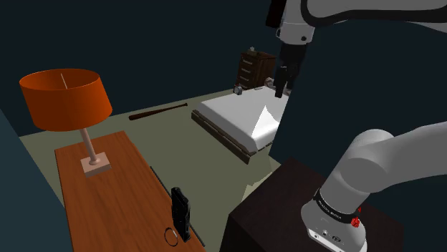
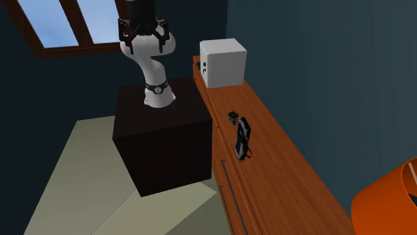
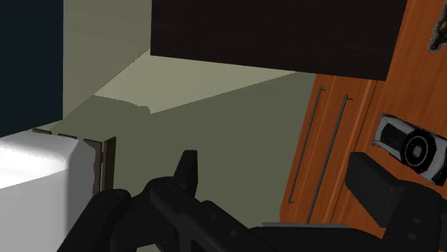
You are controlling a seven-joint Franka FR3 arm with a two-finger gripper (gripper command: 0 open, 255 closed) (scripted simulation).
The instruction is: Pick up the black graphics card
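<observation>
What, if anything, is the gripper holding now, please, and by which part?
Nothing: the gripper is open in the air, while the graphics card rests on the wooden cabinet.

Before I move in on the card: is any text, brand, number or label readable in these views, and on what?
Nothing can be read as text.
Dark band round the arm's base: pale lettering, too small to read.
White box on the wooden counter: small dark marks on its side, not legible.
Graphics card: no legible marking on it.
</observation>
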